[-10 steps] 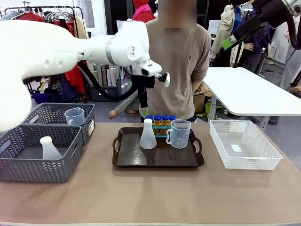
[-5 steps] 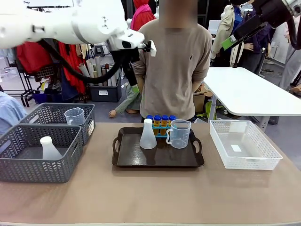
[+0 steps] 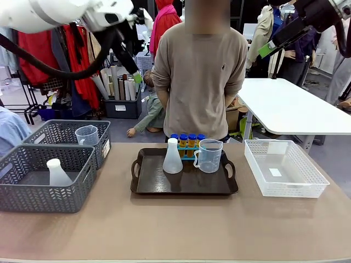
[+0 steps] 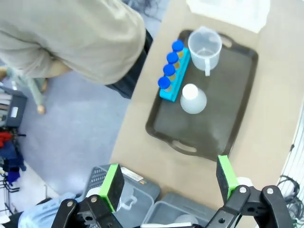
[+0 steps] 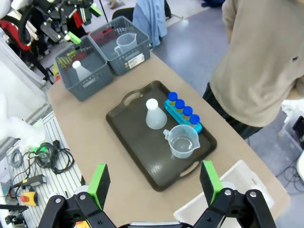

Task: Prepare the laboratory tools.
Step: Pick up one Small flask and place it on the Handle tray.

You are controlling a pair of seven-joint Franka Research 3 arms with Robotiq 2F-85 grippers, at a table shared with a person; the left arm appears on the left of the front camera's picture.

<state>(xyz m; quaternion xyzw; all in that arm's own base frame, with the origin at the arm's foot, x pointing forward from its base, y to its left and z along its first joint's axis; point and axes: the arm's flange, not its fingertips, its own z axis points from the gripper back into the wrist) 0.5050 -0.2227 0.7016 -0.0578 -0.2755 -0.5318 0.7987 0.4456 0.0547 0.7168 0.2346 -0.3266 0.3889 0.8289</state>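
Note:
On the dark brown tray [image 3: 159, 186] stand a white conical flask [image 3: 172, 156], a clear handled beaker [image 3: 209, 155] and blue-capped yellow-orange tubes [image 3: 186, 140] in a small blue rack. My left gripper [image 3: 134, 74] hangs high at the upper left, far above the table. From its wrist view I look down between its open fingers [image 4: 112, 186] on the tray [image 4: 223, 123], flask [image 4: 193, 99], beaker [image 4: 205, 46] and tubes [image 4: 171, 64]. My right gripper [image 3: 269, 46] is high at the upper right. It [image 5: 154, 183] is open and angled toward the flask [image 5: 154, 114], beaker [image 5: 183, 141] and tubes [image 5: 183, 110].
A person in a beige top stands at the far edge behind the tray. Two grey baskets at the left hold another white flask [image 3: 56, 172] and a clear beaker [image 3: 86, 135]. A white basket [image 3: 312, 186] sits at the right. Bare table lies in front of the tray.
My left arm has lifted and swung away to the upper left, from above the tray's back edge to high over the baskets. The right arm and the tools have not moved.

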